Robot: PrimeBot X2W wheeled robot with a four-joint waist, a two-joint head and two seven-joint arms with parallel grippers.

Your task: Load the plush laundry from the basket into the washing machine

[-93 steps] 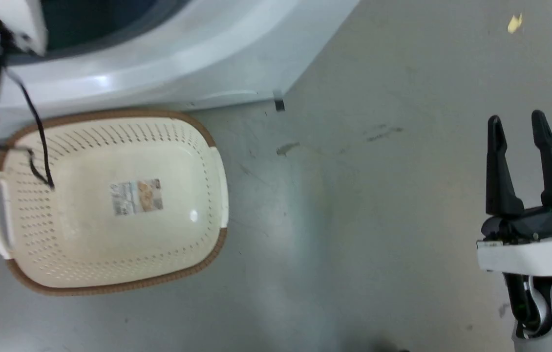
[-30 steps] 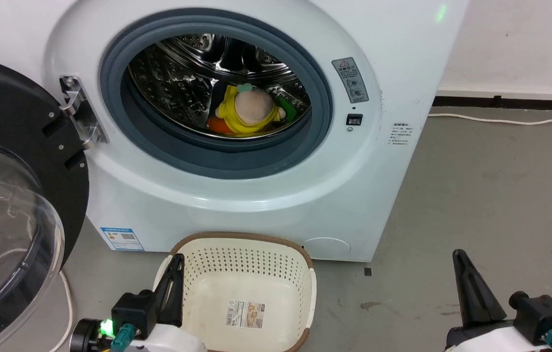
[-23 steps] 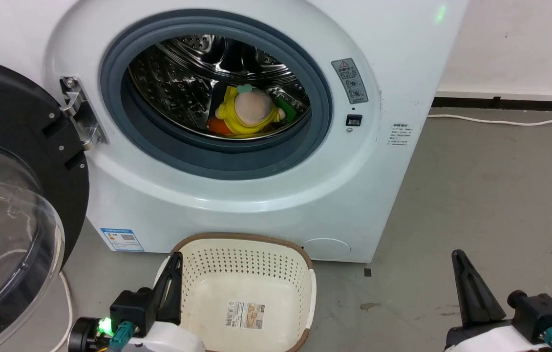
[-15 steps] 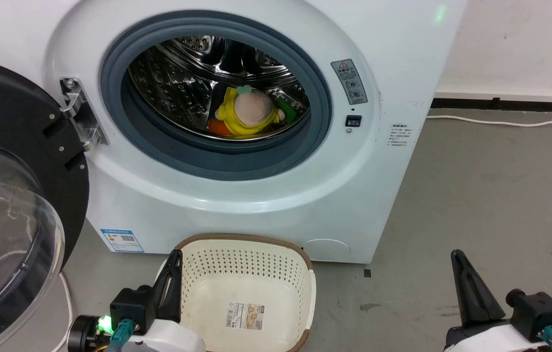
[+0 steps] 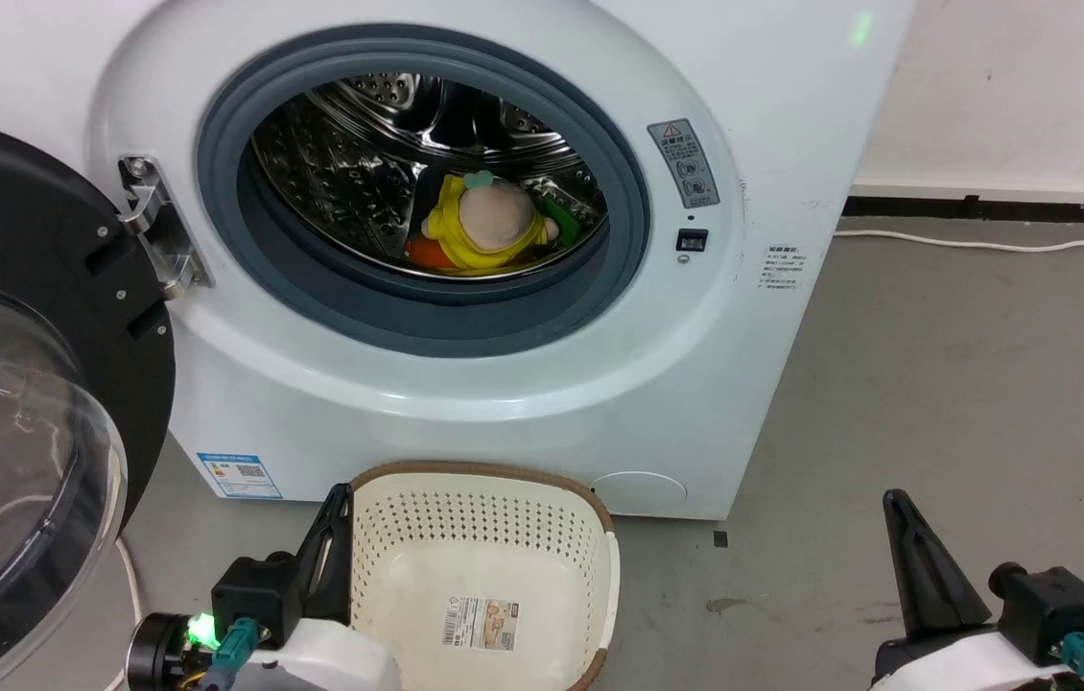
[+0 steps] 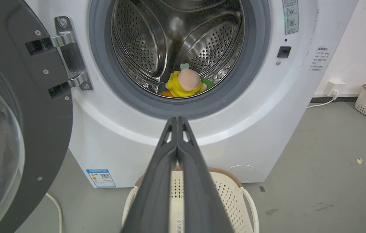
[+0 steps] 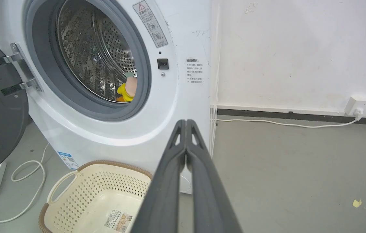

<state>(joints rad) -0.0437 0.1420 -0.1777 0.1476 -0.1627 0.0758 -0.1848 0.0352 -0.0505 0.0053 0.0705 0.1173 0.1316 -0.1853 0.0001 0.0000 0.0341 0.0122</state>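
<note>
Plush laundry [image 5: 484, 226] is already in the washing machine [image 5: 504, 413], low in the steel drum [image 5: 341, 182] just behind the grey door ring [image 5: 446, 326], round pale head showing. The cream basket [image 5: 480, 475] sits on the floor right at the machine's foot, under the opening, I guess to keep the lift short. It holds nothing but its bottom label [image 5: 483, 622]. I judge the loading done.

My left gripper [image 6: 177, 120] has its fingers pressed together with nothing between them, low at the basket's left rim. My right gripper [image 7: 185, 122] is the same, closed up and empty, parked well to the right over bare floor [image 5: 935, 384].

The machine's door [image 5: 34, 288] is swung wide on its hinge at left, so the mouth is unobstructed. Edges to mind: the door's black rim near my left arm, the basket rim by the left fingers, and a white cable [image 7: 24, 181] looping on the floor left of the basket. Open room is all on the right, up to the wall [image 5: 1012, 86].
</note>
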